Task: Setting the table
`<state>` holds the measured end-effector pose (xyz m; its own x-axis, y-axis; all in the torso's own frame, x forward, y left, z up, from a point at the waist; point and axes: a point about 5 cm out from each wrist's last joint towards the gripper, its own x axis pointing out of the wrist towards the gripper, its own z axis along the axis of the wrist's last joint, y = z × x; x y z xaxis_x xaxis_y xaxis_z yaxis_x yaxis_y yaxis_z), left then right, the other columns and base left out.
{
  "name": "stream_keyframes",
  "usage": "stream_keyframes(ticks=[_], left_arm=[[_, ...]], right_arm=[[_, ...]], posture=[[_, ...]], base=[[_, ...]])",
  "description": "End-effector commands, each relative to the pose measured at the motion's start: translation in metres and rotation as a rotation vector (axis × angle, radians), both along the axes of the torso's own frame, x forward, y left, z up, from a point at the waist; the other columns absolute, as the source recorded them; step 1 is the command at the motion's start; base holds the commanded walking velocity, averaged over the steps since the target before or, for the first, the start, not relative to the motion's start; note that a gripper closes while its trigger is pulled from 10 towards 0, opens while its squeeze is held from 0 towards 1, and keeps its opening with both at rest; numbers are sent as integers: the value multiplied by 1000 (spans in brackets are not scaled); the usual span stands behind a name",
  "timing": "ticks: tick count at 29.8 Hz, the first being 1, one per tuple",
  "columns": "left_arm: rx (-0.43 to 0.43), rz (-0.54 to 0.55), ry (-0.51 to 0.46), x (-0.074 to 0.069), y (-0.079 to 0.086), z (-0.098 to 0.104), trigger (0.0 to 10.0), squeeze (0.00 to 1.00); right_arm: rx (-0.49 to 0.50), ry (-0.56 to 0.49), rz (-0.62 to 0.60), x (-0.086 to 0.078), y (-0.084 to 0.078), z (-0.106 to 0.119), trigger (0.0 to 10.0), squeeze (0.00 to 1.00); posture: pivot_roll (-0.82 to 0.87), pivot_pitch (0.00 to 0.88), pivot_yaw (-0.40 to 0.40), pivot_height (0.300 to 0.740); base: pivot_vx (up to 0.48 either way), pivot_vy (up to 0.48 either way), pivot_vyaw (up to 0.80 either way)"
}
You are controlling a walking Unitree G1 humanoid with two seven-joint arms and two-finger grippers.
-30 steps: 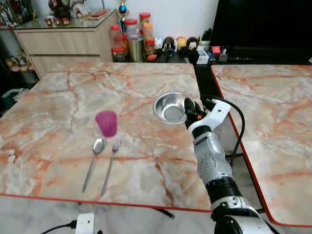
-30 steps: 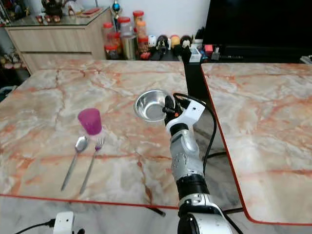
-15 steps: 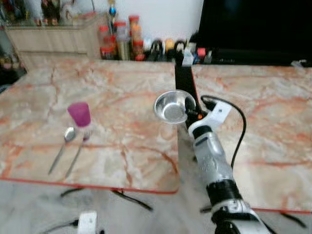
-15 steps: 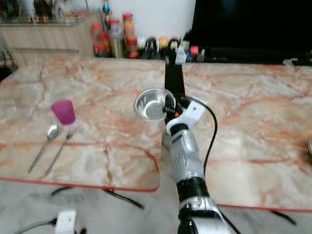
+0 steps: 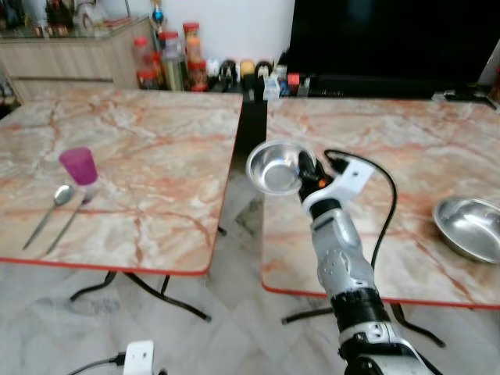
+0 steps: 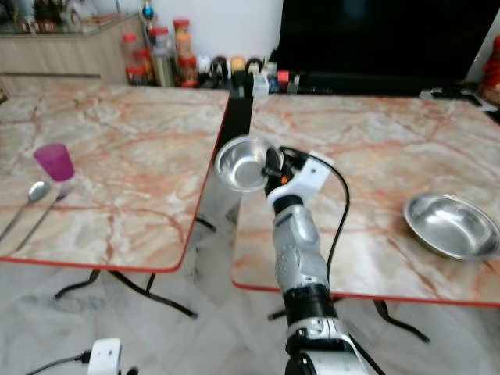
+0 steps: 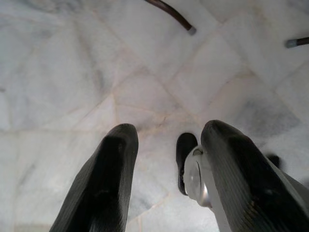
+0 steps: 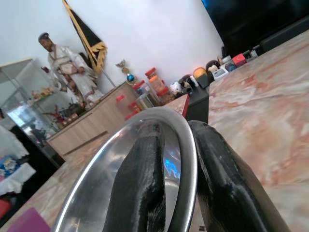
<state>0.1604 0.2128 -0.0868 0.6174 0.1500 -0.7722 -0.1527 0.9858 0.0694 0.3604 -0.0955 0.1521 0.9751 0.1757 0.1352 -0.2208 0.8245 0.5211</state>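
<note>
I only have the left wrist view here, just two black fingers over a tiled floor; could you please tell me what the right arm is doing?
Observer: The right gripper holds a small steel bowl by its rim, one finger inside and one outside.
Operator: Thank you. Where is that bowl relative to the tables?
Observer: It is held up near the left edge of the right-hand marble table, by the gap between the two tables.
Operator: Is anything already laid out?
Observer: Yes, on the left-hand table a purple cup stands behind a spoon and fork; a larger steel bowl sits on the right-hand table.
</note>
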Motion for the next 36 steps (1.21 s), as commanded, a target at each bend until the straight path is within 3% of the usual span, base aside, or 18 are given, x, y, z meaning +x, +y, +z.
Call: stream_keyframes(ticks=[1,24,36], left_arm=[[-12,1,-1,1,-5,0,10000,0],[-16,-6,-5,4,-7,0,10000,0],[-39,19,-37,7,-9,2,10000,0]], right_arm=[[45,-7,8,-1,10,5,10000,0],[47,2,-7,-2,7,4,10000,0],[41,2,-3,-2,7,4,10000,0]], posture=[[52,0,35,740],[41,0,38,740],[37,0,34,740]], base=[[0,-435,0],[0,-417,0],[0,0,0]])
